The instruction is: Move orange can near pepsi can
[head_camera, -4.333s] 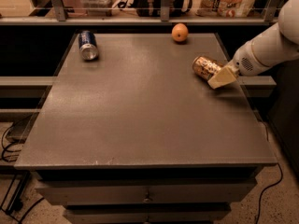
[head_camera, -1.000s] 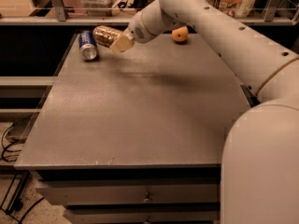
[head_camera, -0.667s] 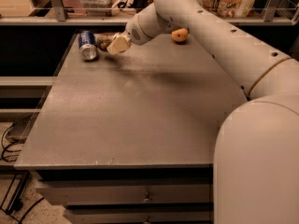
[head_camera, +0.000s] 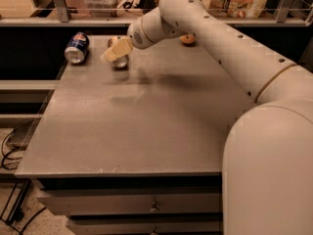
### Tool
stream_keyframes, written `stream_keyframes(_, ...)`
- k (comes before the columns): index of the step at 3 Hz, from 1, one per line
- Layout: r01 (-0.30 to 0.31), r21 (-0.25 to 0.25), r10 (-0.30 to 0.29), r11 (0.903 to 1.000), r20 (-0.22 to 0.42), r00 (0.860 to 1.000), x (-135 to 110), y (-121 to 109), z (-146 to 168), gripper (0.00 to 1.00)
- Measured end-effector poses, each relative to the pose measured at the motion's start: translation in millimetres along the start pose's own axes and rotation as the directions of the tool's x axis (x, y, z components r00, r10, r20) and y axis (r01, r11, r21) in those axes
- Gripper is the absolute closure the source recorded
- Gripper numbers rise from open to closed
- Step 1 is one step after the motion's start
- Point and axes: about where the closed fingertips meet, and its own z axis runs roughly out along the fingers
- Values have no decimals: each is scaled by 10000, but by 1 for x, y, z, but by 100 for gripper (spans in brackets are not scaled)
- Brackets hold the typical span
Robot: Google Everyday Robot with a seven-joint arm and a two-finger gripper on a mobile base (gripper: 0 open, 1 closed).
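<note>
– Near the far edge of the counter [head_camera: 146, 131], what is that pale thing?
– That is the gripper [head_camera: 116, 50]. It is right against the orange can [head_camera: 121, 61] and partly hides it. I cannot tell if it is holding the can or only touching it.
– And the blue one?
– The pepsi can [head_camera: 77, 47] lies on its side at the far left corner, near the orange can but apart from it. An orange fruit [head_camera: 188, 39] peeks out behind the arm [head_camera: 234, 48] by the far edge.
</note>
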Motion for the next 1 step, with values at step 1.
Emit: stream_keyframes(1, -11, -24, 11, 10000, 11, 10000, 0, 1, 1, 0)
